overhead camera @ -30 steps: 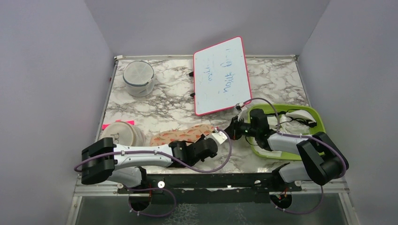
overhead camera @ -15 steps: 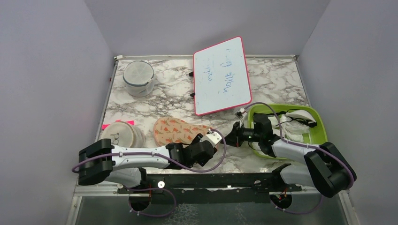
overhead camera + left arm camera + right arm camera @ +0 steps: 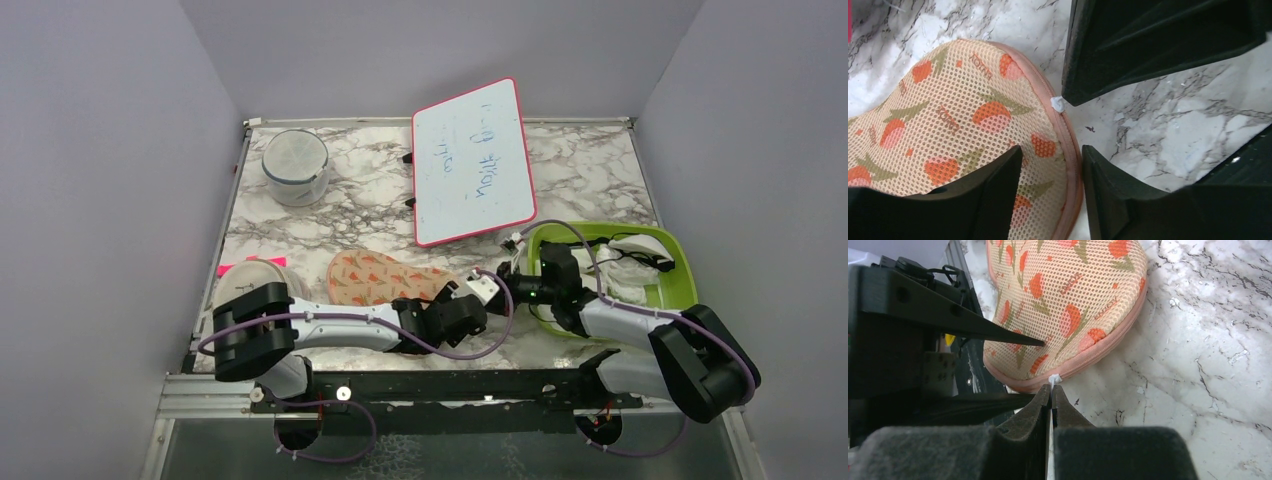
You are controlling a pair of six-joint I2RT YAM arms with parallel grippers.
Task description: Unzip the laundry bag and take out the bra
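The laundry bag (image 3: 375, 280) lies on the marble table with its right end held up, a peach mesh pouch with orange and green motifs (image 3: 958, 115) and a pink zip round its edge (image 3: 1098, 347). My right gripper (image 3: 1051, 388) is shut on the small white zip pull (image 3: 1053, 377) at the bag's right end, and in the overhead view it (image 3: 503, 281) reaches in from the right. My left gripper (image 3: 1050, 167) is open, one finger over the mesh and the other just outside the zipped edge. From above it (image 3: 472, 298) sits at the same end. The bra is hidden.
A green tray (image 3: 680, 262) with white garments stands at the right, under the right arm. A red-framed whiteboard (image 3: 472, 160) leans at the back. A white mesh cylinder (image 3: 296, 165) stands back left, and a round white pouch (image 3: 255, 283) lies left of the bag.
The left gripper opened partway, shifted a little at the bag's end, and is closing again. The bag stayed on the table. The right gripper stayed shut at the zip pull.
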